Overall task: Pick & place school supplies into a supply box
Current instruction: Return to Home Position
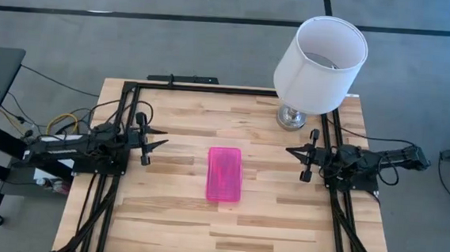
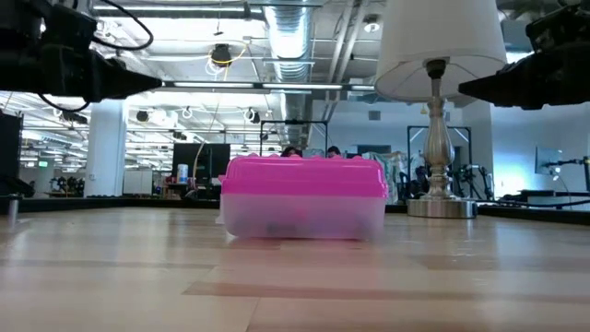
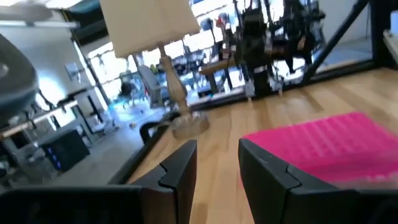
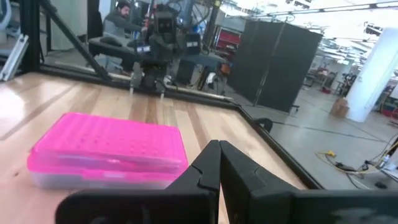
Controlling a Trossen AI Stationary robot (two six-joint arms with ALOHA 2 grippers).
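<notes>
The wooden table [image 1: 171,217] has a white lamp [image 1: 320,65] at its back right corner. The pink supply box [image 1: 224,174] lies in the middle with its lid down. The left gripper [image 1: 161,137] hangs at the left side, fingers a little apart, and the right gripper [image 1: 289,151] hangs at the right side, fingers pressed together.

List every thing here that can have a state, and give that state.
Pink-lidded clear plastic supply box: closed, lying flat at mid-table.
Left claw: open, empty, near the table's left edge.
Right claw: shut, empty, near the right edge.
White-shaded lamp on a silver base: upright.
</notes>
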